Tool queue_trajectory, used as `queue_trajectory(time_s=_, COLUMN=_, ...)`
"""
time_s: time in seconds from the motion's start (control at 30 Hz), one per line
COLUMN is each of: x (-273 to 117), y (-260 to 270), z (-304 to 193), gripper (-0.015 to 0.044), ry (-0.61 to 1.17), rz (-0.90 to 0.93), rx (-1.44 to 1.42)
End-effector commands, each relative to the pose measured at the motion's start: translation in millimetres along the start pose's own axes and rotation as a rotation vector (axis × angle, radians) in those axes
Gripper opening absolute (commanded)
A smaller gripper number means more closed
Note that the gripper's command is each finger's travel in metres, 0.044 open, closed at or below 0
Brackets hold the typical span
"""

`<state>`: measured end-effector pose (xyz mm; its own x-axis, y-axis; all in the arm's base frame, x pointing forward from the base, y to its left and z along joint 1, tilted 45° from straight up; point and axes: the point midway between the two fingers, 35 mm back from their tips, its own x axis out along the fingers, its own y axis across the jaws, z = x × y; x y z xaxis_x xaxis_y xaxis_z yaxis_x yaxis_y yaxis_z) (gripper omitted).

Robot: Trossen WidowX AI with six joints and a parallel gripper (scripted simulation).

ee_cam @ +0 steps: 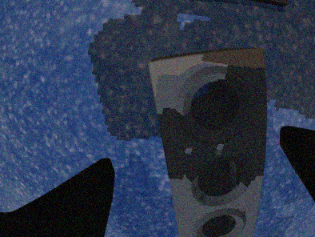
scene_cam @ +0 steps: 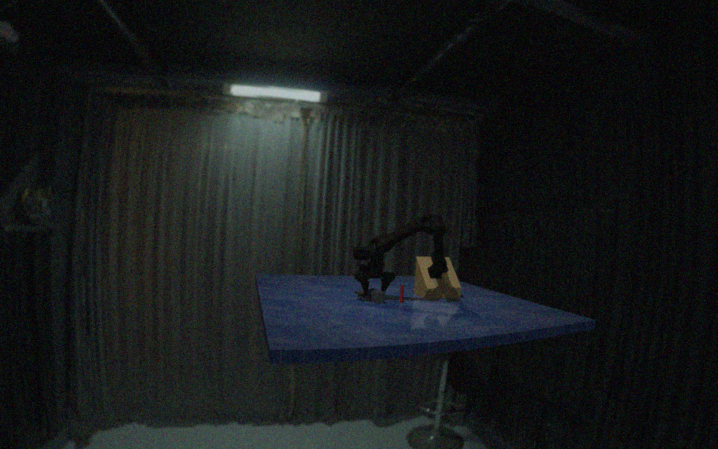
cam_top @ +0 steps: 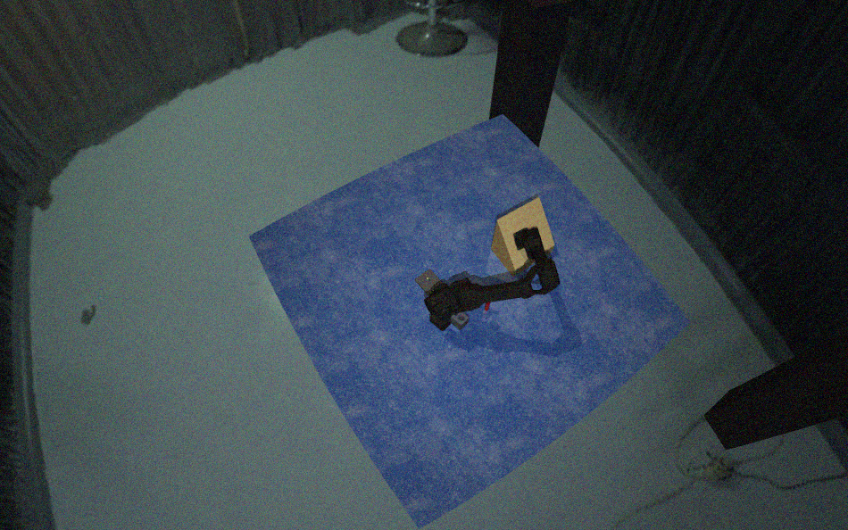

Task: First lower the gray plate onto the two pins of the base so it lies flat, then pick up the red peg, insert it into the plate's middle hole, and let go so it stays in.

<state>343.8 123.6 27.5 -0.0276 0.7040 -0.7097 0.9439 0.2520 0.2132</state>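
Claw (cam_top: 441,314) (scene_cam: 375,292) (ee_cam: 200,151) wide open, nothing btwn the fingers, and it's down low w/ a fingertip either side of the gray plate (cam_top: 459,320) (scene_cam: 377,295) (ee_cam: 180,204) in the wrist cam! Plate's on the blue table (cam_top: 375,375) (scene_cam: 328,328) (ee_cam: 40,100), holes facing up, no grip on it. Just beyond, the base (cam_top: 428,279) (ee_cam: 264,2), w/ a gap btwn the two, so plate's def. not on the pins; one pin shows from the top, can't make out the 2nd. Further out, red peg (cam_top: 486,306) (scene_cam: 401,293) stands upright nr. the plate, nowhere in its middle hole. Past that, the wooden wedge (cam_top: 519,219) (scene_cam: 423,272) by the arm's foot. Score so far: 0 of 2 parts done, looks like the plate grasp is being lined up. Left: close, lift, seat it flat, then peg pickup, insertion & release, approx. the whole job to go
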Motion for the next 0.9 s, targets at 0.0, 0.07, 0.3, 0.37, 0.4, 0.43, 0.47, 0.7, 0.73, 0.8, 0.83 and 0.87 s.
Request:
queue_trajectory(time_s=0.0, x=9.3, y=-3.7, z=-0.8, gripper=0.044, ry=0.007, rz=-0.009, rx=0.01)
queue_trajectory(time_s=0.07, x=12.5, y=-3.8, z=-1.0, gripper=0.044, ry=0.008, rz=-0.009, rx=0.01)
queue_trajectory(time_s=0.3, x=22.4, y=-4.6, z=-1.8, gripper=0.044, ry=0.009, rz=-0.009, rx=0.01)
queue_trajectory(time_s=0.37, x=22.7, y=-4.6, z=-1.8, gripper=0.0414, ry=0.009, rz=-0.009, rx=0.01)
queue_trajectory(time_s=0.4, x=22.7, y=-4.6, z=-1.8, gripper=0.0387, ry=0.009, rz=-0.009, rx=0.01)
queue_trajectory(time_s=0.43, x=22.7, y=-4.6, z=-1.8, gripper=0.0361, ry=0.009, rz=-0.009, rx=0.01)
queue_trajectory(time_s=0.47, x=22.7, y=-4.6, z=-1.8, gripper=0.0335, ry=0.009, rz=-0.009, rx=0.01)
queue_trajectory(time_s=0.7, x=22.7, y=-4.6, z=-1.8, gripper=0.0151, ry=0.009, rz=-0.009, rx=0.01)
queue_trajectory(time_s=0.73, x=22.7, y=-4.6, z=-1.8, gripper=0.0125, ry=0.009, rz=-0.009, rx=0.01)
queue_trajectory(time_s=0.8, x=22.7, y=-4.6, z=-1.8, gripper=0.0092, ry=0.009, rz=-0.009, rx=0.01)
queue_trajectory(time_s=0.83, x=22.7, y=-4.6, z=-1.8, gripper=0.0085, ry=0.009, rz=-0.009, rx=0.01)
queue_trajectory(time_s=0.87, x=22.7, y=-4.6, z=-1.8, gripper=0.0079, ry=0.009, rz=-0.009, rx=0.01)
